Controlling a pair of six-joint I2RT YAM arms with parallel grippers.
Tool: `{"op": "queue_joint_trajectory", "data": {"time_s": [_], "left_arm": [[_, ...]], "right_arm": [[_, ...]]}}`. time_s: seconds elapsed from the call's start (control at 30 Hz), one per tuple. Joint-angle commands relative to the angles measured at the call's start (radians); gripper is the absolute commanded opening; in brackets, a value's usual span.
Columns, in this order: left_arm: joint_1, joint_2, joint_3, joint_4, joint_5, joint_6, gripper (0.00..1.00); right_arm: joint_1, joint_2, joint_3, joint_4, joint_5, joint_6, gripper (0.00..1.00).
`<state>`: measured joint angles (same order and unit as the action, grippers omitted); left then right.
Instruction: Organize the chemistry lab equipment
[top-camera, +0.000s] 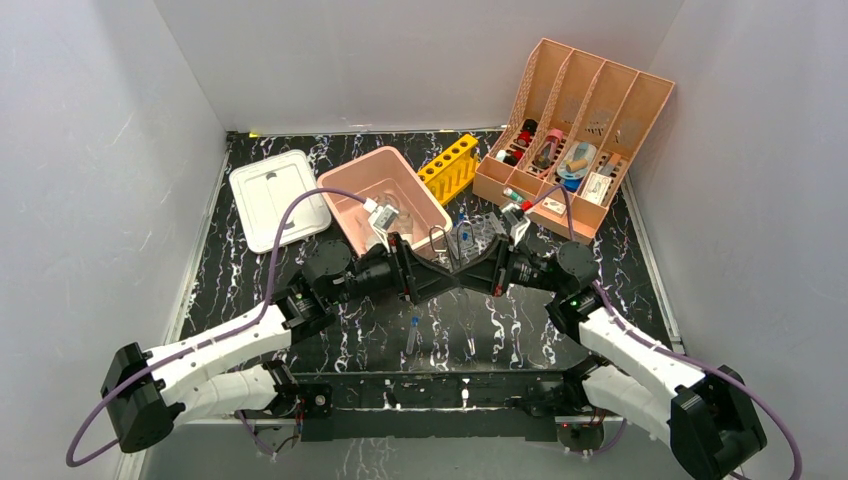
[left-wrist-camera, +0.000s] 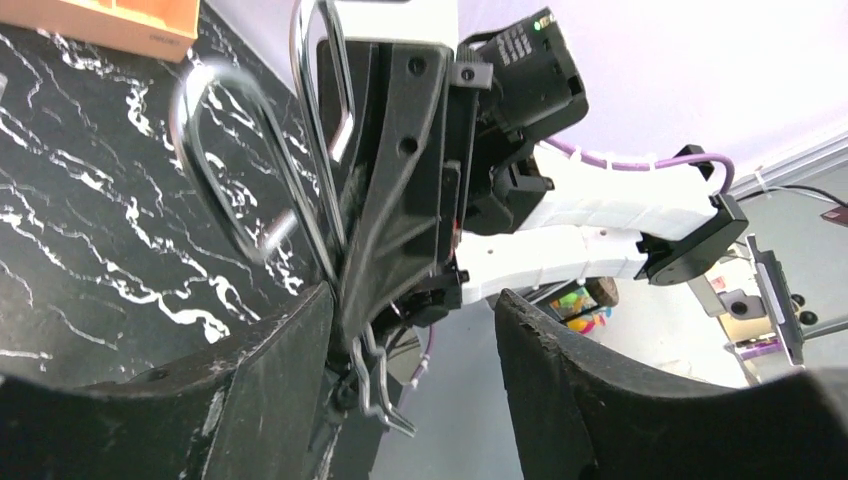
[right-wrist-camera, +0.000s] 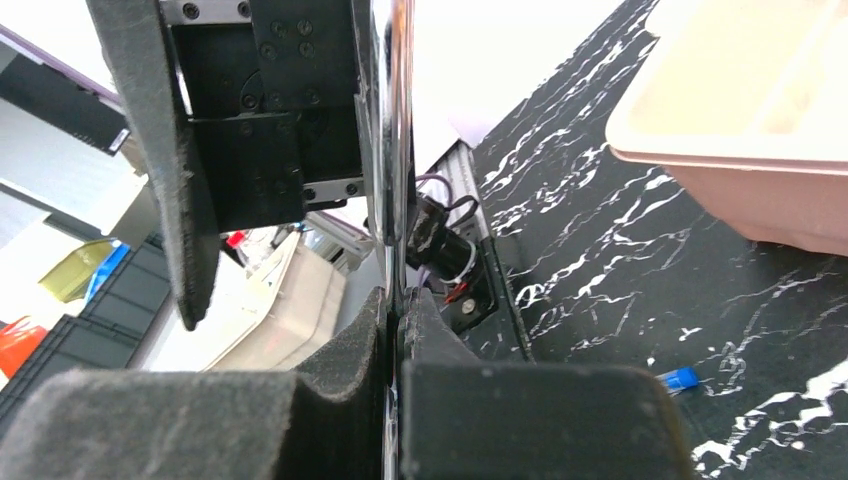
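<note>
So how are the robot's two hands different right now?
The right gripper is shut, pinching the thin metal wire tongs. The left gripper has its jaws apart, with a wide gap between its fingers. The right gripper reaches in from the right side of the table, and the left gripper reaches in from the left. Both are black, have two fingers, and meet nose to nose over the table's middle.

Left wrist view: the wire tongs (left-wrist-camera: 304, 80) run off the top edge left of centre. Their shiny loops are partly blurred, and their lower end shows in the gap between the left gripper's fingers at the bottom. Right wrist view: the pink tub (right-wrist-camera: 740, 130) is cut off by the upper right corner. Overhead view: the items in the peach file organizer (top-camera: 590, 105), upper right, are too small to identify.
</note>
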<state>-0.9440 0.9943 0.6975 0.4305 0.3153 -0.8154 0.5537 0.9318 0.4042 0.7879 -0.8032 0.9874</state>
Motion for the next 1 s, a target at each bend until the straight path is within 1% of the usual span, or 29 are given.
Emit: {"op": "queue_joint_trajectory", "data": {"time_s": [0.0, 0.07, 0.17, 0.27, 0.33, 0.47, 0.53, 0.57, 0.7, 0.77, 0.8, 0.97], "left_arm": [[0.004, 0.032, -0.037, 0.208, 0.017, -0.04, 0.57], [0.004, 0.055, -0.052, 0.3, 0.029, -0.052, 0.55], [0.004, 0.074, -0.043, 0.33, 0.03, -0.029, 0.53], [0.004, 0.077, -0.031, 0.32, 0.021, 0.005, 0.5], [0.005, 0.083, -0.013, 0.281, 0.021, 0.029, 0.48], [0.003, 0.054, -0.016, 0.228, 0.004, 0.063, 0.48], [0.004, 0.023, -0.018, 0.17, -0.023, 0.083, 0.71], [0.004, 0.017, -0.021, 0.162, -0.025, 0.085, 0.77], [0.004, 0.019, -0.035, 0.191, -0.013, 0.082, 0.85], [0.004, 0.032, -0.037, 0.212, -0.005, 0.074, 0.84], [0.005, 0.035, -0.038, 0.221, -0.006, 0.073, 0.82], [0.003, 0.014, -0.069, 0.303, -0.037, 0.066, 0.67]], "right_arm": [[0.036, -0.008, 0.05, 0.102, -0.024, 0.017, 0.0], [0.047, -0.001, 0.051, 0.108, -0.021, 0.022, 0.0], [0.061, 0.012, 0.057, 0.153, -0.023, 0.047, 0.0], [0.072, 0.02, 0.067, 0.163, -0.022, 0.057, 0.0], [0.076, 0.013, 0.071, 0.164, -0.02, 0.055, 0.0], [0.077, -0.032, 0.082, 0.093, 0.012, 0.008, 0.0], [0.076, -0.066, 0.093, 0.021, 0.054, -0.045, 0.0], [0.076, -0.072, 0.096, -0.004, 0.062, -0.063, 0.0], [0.077, -0.055, 0.101, 0.017, 0.035, -0.051, 0.0], [0.077, -0.05, 0.1, 0.035, 0.028, -0.04, 0.0], [0.077, -0.046, 0.102, 0.042, 0.023, -0.037, 0.0], [0.076, -0.016, 0.099, 0.068, -0.011, -0.014, 0.0]]}}
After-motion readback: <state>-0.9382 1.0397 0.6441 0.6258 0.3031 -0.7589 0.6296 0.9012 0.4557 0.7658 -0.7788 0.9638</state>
